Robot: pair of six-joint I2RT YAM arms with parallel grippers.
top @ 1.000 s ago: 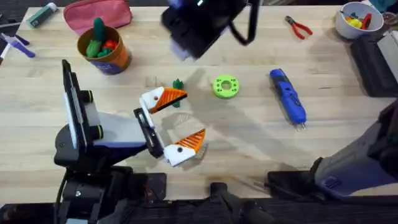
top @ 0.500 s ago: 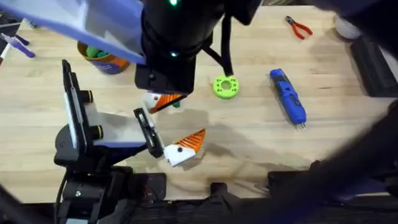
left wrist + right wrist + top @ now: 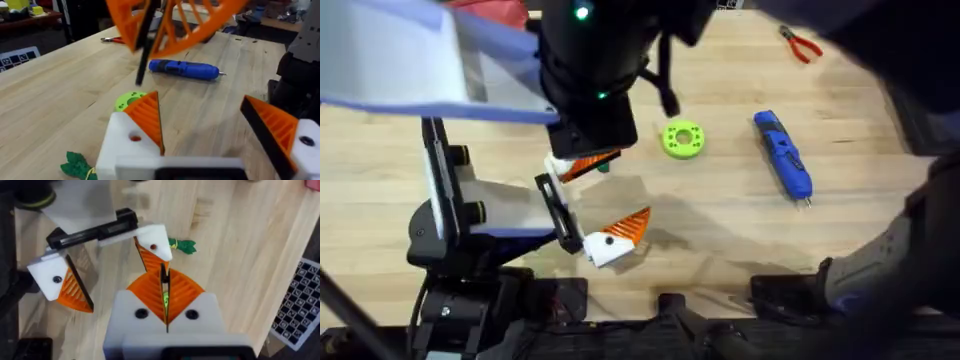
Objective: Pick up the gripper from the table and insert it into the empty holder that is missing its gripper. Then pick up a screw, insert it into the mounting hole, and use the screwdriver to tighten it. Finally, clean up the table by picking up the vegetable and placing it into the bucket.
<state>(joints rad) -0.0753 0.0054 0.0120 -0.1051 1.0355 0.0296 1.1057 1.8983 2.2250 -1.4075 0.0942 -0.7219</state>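
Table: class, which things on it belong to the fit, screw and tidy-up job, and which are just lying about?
Job: screwdriver; vegetable; green disc.
Lying about: pliers.

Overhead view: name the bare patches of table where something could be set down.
Bare wood lies between the green disc and the screwdriver, and in the wide strip nearer the bases, below both. Crowded: around the left gripper, where the right arm hangs over the vegetable.
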